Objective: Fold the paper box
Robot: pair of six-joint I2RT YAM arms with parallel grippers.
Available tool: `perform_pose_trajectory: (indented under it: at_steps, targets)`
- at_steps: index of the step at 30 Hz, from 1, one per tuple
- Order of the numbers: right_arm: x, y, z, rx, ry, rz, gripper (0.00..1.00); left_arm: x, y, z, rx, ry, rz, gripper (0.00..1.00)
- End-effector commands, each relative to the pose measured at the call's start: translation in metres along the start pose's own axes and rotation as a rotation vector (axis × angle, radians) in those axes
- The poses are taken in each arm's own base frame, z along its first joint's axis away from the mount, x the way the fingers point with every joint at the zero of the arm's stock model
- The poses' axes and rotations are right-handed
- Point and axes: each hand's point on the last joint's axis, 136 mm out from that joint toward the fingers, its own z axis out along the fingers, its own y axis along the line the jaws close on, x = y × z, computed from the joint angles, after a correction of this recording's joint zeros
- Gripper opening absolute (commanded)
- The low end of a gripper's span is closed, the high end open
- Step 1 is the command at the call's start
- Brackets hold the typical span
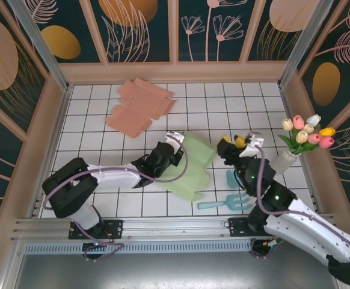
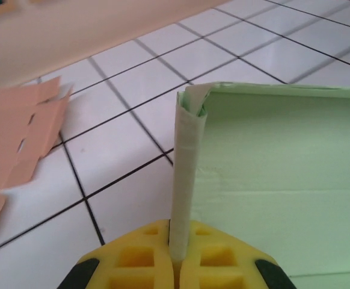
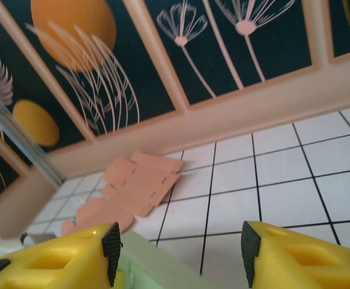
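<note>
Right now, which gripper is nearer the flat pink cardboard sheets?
Left. The left gripper, shut on the green paper box, sits on the near side of the pink cardboard sheets. The right gripper, open, is farther right, past the box.

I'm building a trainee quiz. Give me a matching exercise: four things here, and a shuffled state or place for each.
1 left gripper
2 right gripper
3 pink cardboard
4 tulip vase

a flat at the far side
b open
c upright at the right edge
d shut on the green paper box

Pairs: 1-d, 2-b, 3-a, 4-c
</note>
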Motion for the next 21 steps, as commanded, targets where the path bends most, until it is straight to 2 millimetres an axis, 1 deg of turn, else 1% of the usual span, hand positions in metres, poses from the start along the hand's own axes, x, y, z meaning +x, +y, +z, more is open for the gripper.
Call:
perform_pose_trajectory:
  at_steps: [1,5,7,10,13,18,19,21]
  targets:
    - [0.015,-0.011,-0.005,0.018,0.057,0.01,0.58,-0.002,-0.016,-0.013,0.13,0.062,0.207,0.0]
    - [0.024,-0.002,-0.004,-0.034,0.098,0.004,0.58,-0.004,-0.024,-0.022,0.208,0.163,0.343,0.0]
    - [0.031,-0.001,-0.004,-0.045,0.118,0.005,0.59,-0.004,-0.022,-0.025,0.221,0.211,0.43,0.0]
    - [0.036,-0.004,-0.005,-0.044,0.13,0.023,0.59,-0.003,-0.018,-0.025,0.222,0.27,0.537,0.0]
    - [0.04,-0.008,-0.01,-0.045,0.135,0.037,0.59,0.006,-0.013,-0.018,0.22,0.347,0.605,0.0]
    - [0.054,-0.01,-0.016,-0.08,0.17,0.066,0.58,0.033,-0.005,0.006,0.21,0.472,0.687,0.0]
    - [0.058,-0.009,-0.017,-0.09,0.181,0.072,0.58,0.047,-0.003,0.014,0.215,0.523,0.706,0.0]
    - [0.064,-0.009,-0.019,-0.104,0.198,0.08,0.59,0.063,0.001,0.024,0.223,0.591,0.726,0.0]
